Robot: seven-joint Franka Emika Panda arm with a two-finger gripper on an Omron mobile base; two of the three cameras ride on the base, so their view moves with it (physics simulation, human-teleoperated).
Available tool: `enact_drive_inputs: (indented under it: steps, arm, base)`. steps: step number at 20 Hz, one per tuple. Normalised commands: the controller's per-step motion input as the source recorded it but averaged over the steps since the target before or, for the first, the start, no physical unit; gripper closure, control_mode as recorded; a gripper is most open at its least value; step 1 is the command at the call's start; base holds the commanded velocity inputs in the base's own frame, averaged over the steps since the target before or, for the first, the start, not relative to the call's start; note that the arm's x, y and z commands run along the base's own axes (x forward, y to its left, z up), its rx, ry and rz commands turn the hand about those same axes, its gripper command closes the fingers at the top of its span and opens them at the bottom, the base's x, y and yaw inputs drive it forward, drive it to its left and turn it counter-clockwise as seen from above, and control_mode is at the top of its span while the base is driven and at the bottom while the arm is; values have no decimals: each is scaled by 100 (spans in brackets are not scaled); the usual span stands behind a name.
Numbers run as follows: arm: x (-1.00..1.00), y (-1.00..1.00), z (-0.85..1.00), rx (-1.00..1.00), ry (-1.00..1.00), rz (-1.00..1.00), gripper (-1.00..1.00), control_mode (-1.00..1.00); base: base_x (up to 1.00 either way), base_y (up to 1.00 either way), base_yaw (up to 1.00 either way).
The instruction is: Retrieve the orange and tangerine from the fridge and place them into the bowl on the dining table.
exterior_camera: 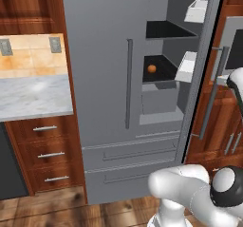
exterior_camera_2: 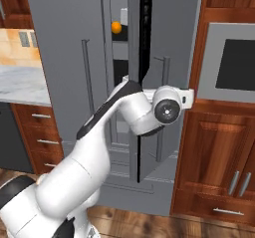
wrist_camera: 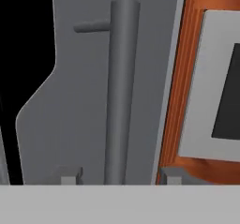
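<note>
Fridge (exterior_camera: 109, 102) is standing with its right door swung open, an orange fruit (exterior_camera: 151, 69) sitting on a black shelf inside. Gripper (wrist_camera: 117, 177) is hanging spread and empty, its fingertips (wrist_camera: 68, 178) straddling the door's bar handle (wrist_camera: 121, 92).

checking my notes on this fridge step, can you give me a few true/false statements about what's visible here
1. The fridge has its right door swung open. True.
2. An orange fruit sits on a black shelf inside. True.
3. The fruit is clamped in the gripper. False: it lies on the shelf, and in the hand view the gripper faces the door's bar handle with a fingertip on either side of it.
4. The left door is open too. False: it is shut.
5. White bins hang inside the open door. True.
</note>
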Motion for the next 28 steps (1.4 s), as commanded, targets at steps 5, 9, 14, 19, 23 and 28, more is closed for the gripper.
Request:
enact_drive_inputs:
  steps: [5,9,14,19,23,28]
  arm:
    - [-93,24,60,-19,1,0,-100,-100]
    - [-51,85,48,-30,7,0,-100,-100]
    - [-29,97,8,-31,18,1,-100,-100]
    - [-48,81,2,-30,14,0,-100,-100]
    - [-17,86,19,-33,6,0,-100,-100]
    - [32,71,25,-21,2,0,-100,-100]
  base:
    - [0,0,0]
    - [0,0,0]
    - [0,0,0]
    - [0,0,0]
    - [0,0,0]
    - [0,0,0]
